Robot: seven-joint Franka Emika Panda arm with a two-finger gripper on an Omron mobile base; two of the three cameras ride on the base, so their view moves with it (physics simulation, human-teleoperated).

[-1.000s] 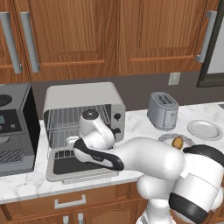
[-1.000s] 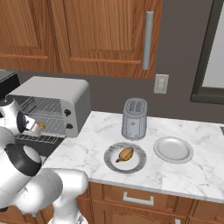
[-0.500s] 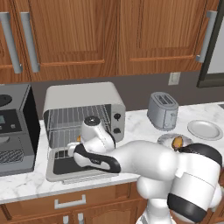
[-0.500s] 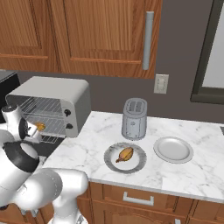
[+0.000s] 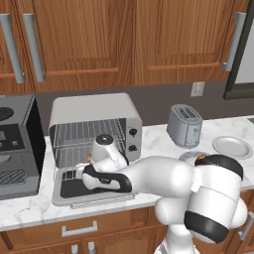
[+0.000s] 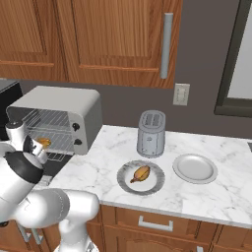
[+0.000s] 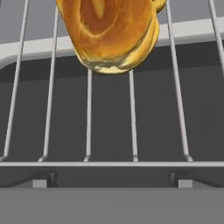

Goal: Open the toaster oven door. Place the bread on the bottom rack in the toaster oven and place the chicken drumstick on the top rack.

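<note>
While the bread (image 7: 109, 35) lies on wire, the chicken drumstick (image 6: 141, 173) stays plated.

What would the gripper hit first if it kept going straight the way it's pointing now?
Most likely the bread, lying on the wire rack just ahead of the gripper; how far ahead is hard to judge.

The arm's white wrist covers the middle of the toaster oven (image 5: 94, 111) opening in the left base view, hiding most of the bread (image 5: 90, 158), of which only a small golden sliver shows at the wrist's left. The gripper's fingertips are concealed behind the wrist there. In the hand view the bread (image 7: 109, 33) is cut off by the top edge. The chicken drumstick (image 5: 200, 159) is mostly hidden behind the arm's shoulder.
</note>
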